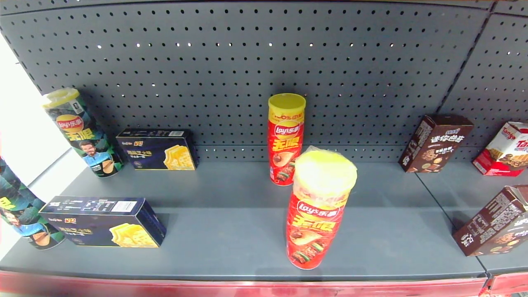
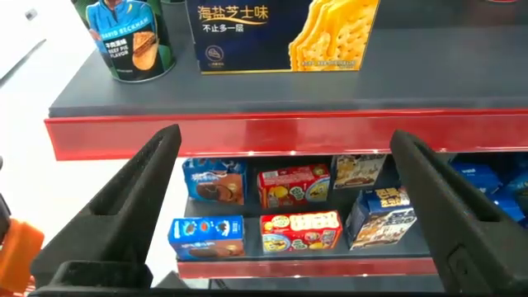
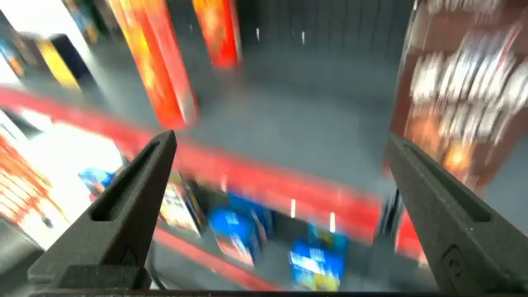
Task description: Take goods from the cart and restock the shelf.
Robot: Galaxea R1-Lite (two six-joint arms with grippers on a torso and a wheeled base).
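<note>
Read the shelf point(image 1: 231, 222) from the left: green cans point(image 1: 82, 132), then dark blue cracker boxes point(image 1: 107, 222). Mid-shelf, two red chip cans point(image 1: 317, 210) stand upright, one behind the other. Brown boxes point(image 1: 435, 143) sit at the right. Your left gripper point(image 2: 285, 136) is spread wide and empty, facing the shelf's red front edge point(image 2: 82, 136). Your right gripper point(image 3: 280, 140) is likewise spread and empty before that edge.

Head view's left edge cuts off 1 green can point(image 1: 21, 208).
</note>
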